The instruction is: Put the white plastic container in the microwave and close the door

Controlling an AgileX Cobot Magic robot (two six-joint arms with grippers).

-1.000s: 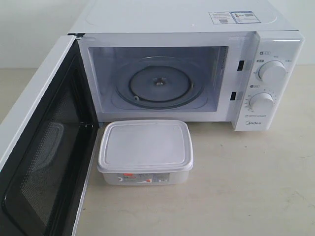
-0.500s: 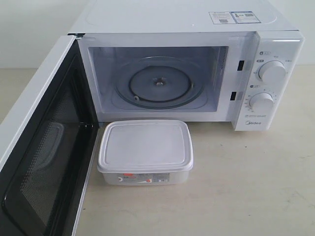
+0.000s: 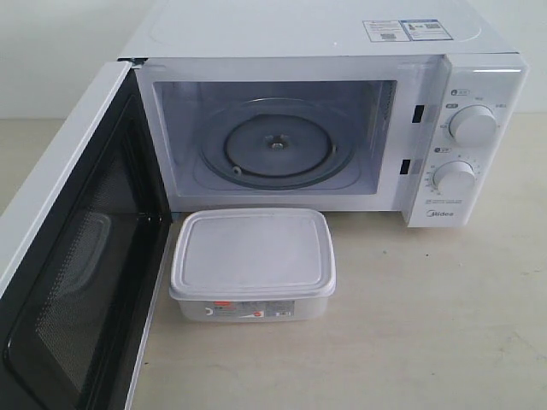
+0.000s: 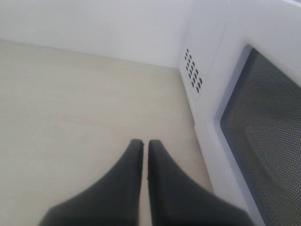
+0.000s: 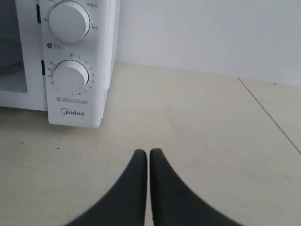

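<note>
The white plastic container (image 3: 252,263) stands on the tabletop just in front of the microwave (image 3: 299,38), lid on, red-and-white label facing the camera. Inside the cavity lies the bare glass turntable (image 3: 275,143). The door (image 3: 77,256) is swung wide open to the left, its mesh window and black inner frame showing. Neither gripper appears in the exterior view. My left gripper (image 4: 145,143) is shut and empty above the table, beside the door's outer face (image 4: 263,132). My right gripper (image 5: 148,153) is shut and empty, right of the knob panel (image 5: 70,77).
The beige tabletop (image 3: 427,325) stretches to the right of the container. A white wall (image 5: 207,33) backs the table. A seam in the table surface (image 5: 270,117) runs at the right in the right wrist view.
</note>
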